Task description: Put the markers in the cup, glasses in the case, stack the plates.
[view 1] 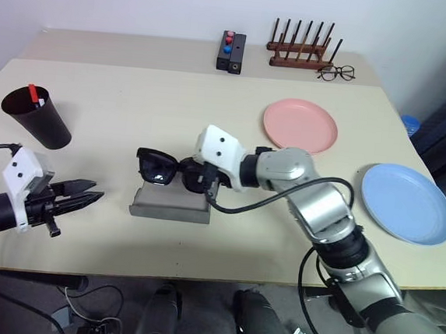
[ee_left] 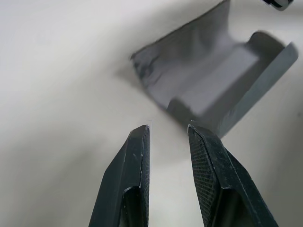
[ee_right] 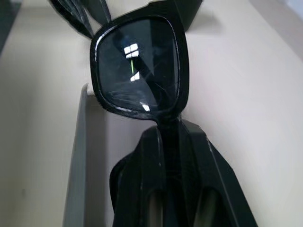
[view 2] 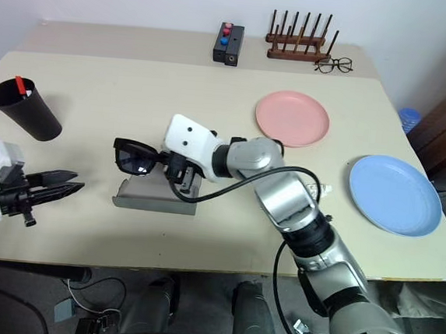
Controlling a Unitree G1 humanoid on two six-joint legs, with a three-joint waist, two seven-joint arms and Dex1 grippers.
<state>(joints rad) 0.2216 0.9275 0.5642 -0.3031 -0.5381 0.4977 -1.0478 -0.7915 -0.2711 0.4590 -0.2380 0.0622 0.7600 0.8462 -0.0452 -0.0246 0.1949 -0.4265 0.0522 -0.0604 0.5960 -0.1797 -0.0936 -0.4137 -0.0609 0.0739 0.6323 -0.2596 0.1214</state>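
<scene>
My right gripper is shut on the bridge of the black glasses. It holds them just above the open grey case at mid-table; in the right wrist view one dark lens rises past the closed fingers. To the case's left, my left gripper hovers open and empty, pointing at the case. The dark cup stands at the far left with a red-capped marker sticking out. The pink plate and the blue plate lie apart on the right.
At the table's back stand a small black box with red and blue buttons, a wooden peg rack and wire-framed eyeglasses. The table's front edge runs close below the case.
</scene>
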